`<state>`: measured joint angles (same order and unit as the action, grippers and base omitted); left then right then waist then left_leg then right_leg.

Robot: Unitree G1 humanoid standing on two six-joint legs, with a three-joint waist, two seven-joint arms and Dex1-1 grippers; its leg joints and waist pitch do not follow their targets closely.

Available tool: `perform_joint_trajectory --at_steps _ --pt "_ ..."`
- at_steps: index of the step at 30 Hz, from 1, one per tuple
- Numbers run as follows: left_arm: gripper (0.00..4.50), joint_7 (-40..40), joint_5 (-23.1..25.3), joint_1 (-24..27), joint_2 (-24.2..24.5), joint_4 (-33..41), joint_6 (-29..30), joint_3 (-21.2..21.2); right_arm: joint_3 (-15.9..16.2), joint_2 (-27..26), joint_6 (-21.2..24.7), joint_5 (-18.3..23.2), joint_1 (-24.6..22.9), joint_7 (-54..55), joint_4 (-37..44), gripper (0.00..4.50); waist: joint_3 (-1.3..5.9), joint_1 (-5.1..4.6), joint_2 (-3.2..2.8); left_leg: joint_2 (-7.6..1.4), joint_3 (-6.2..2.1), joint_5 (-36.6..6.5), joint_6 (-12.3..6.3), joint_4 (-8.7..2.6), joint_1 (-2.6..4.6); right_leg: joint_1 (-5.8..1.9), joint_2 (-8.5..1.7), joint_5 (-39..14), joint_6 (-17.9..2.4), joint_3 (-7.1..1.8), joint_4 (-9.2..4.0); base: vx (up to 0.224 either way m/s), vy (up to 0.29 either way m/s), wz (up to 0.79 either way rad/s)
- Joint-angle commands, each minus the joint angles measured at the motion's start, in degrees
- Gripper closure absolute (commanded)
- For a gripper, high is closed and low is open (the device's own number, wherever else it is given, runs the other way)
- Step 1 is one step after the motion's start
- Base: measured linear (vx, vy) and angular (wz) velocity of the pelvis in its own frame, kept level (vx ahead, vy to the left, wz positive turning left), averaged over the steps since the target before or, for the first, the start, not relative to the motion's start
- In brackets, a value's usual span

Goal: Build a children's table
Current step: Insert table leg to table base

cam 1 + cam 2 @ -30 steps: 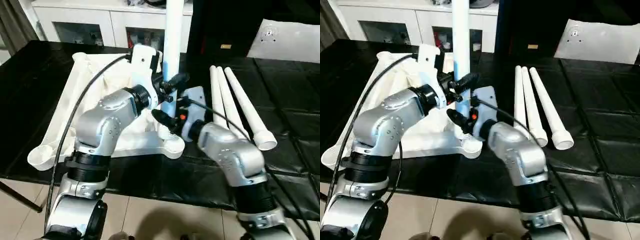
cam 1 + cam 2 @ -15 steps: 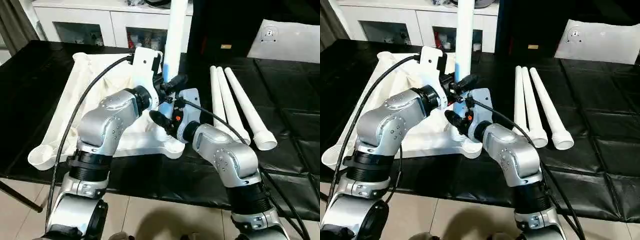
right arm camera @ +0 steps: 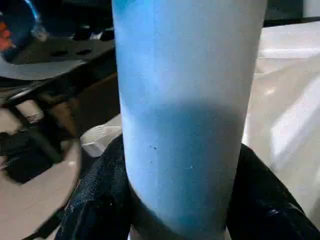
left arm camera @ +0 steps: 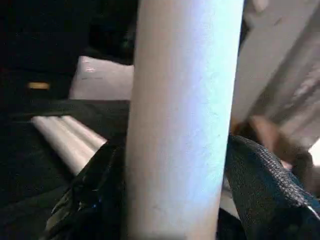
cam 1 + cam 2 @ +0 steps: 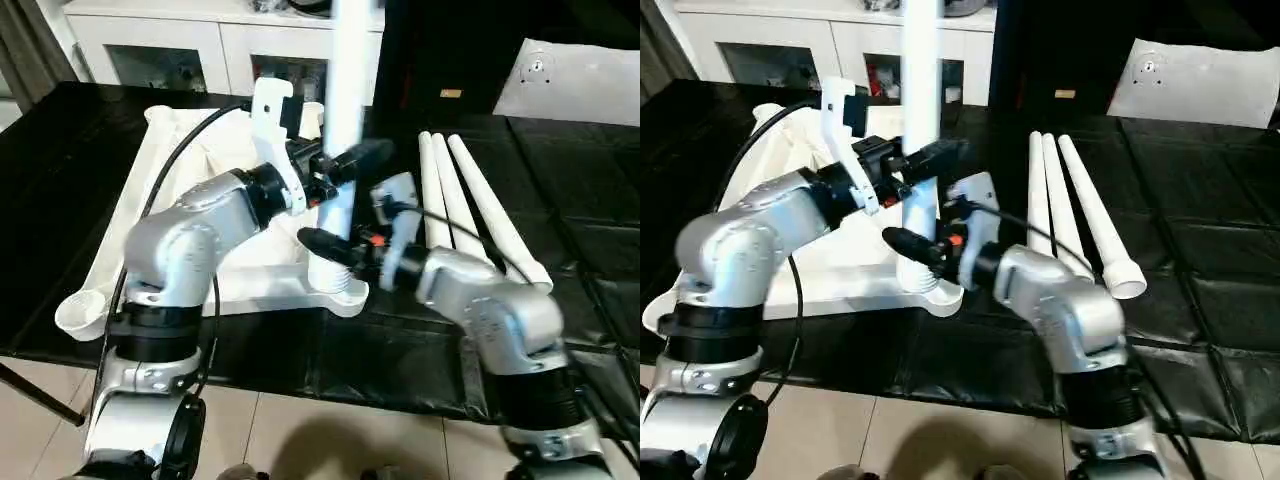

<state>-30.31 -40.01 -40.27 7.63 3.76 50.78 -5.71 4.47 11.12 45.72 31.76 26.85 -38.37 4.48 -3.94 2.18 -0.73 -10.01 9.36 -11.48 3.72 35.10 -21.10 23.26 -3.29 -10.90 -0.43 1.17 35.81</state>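
Note:
The children's table top point(image 5: 130, 200) lies upside down on the black surface, ribbed side up. One white leg point(image 5: 345, 90) stands upright in the near right corner socket point(image 5: 335, 290). My right gripper point(image 5: 330, 245) is shut on this leg just above the socket, and its black fingers point(image 3: 97, 200) press both sides of the leg point(image 3: 185, 100). My left gripper point(image 5: 340, 165) sits around the same leg point(image 4: 180, 120) higher up. Three more legs point(image 5: 470, 210) lie side by side to the right of the top.
A white cabinet point(image 5: 200, 45) stands behind the black-covered work surface. A white sheet point(image 5: 585, 85) lies at the back right. The near edge of the surface runs just below the table top, with tiled floor point(image 5: 300, 440) beneath.
Both arms have shifted: my left elbow swung out to the left, and my right forearm moved to the right. The leg still stands upright in the socket.

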Motion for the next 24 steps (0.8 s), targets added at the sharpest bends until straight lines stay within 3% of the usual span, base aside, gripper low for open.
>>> perform_joint_trajectory --at_steps 1,8,11,13,19,24 --pt "1.47 -2.0 -3.9 0.6 -0.2 1.8 2.2 -0.9 -2.2 0.8 0.6 2.3 0.4 -2.3 1.3 2.57 4.38 0.30 0.48 -1.54 -0.10 -4.4 -1.25 -3.45 0.01 -3.77 -3.14 -6.3 -13.0 -1.96 -3.99 0.000 0.000 0.00" --pt "1.47 -4.3 -6.2 1.4 0.6 0.9 3.1 -1.6 -2.9 5.5 1.6 5.5 -0.3 -9.5 2.2 2.57 4.44 0.42 0.58 -1.60 -0.09 -3.5 -2.23 -3.42 -0.05 -3.80 -3.11 -6.9 -12.6 -1.89 -4.04 0.000 0.000 0.00" --pt "1.83 -5.7 -7.4 1.7 0.9 1.2 2.9 -1.9 -1.9 7.4 1.5 5.2 -0.6 -10.9 2.2 2.57 4.48 0.52 0.69 -1.57 -0.07 -3.4 -2.24 -3.35 -0.04 -3.81 -3.13 -7.4 -12.6 -1.86 -4.06 0.000 0.000 0.00" --pt "1.86 -7.3 -7.0 2.2 1.8 1.5 1.8 -1.1 -1.5 8.4 1.5 4.8 -0.6 -11.4 2.0 2.57 4.41 0.55 0.66 -1.61 -0.11 -3.5 -2.33 -3.39 -0.02 -3.78 -3.14 -8.0 -12.3 -1.87 -4.19 0.000 0.000 0.00" --pt "2.54 -9.4 -4.5 2.9 2.9 1.9 -1.3 1.3 -0.7 9.4 0.5 3.3 -0.6 -11.4 1.4 2.57 4.51 0.47 0.61 -1.72 -0.08 -3.2 -2.15 -3.37 0.10 -3.60 -3.10 -7.8 -12.1 -1.88 -4.07 0.000 0.000 0.00" --pt "2.62 -10.8 -4.0 3.5 3.7 2.0 -2.0 2.7 -0.3 9.6 -0.4 2.6 -0.3 -11.1 0.8 2.57 4.48 0.43 0.71 -1.72 -0.06 -3.5 -2.13 -3.39 0.06 -3.66 -3.14 -7.6 -12.4 -1.88 -4.07 0.000 0.000 0.00"
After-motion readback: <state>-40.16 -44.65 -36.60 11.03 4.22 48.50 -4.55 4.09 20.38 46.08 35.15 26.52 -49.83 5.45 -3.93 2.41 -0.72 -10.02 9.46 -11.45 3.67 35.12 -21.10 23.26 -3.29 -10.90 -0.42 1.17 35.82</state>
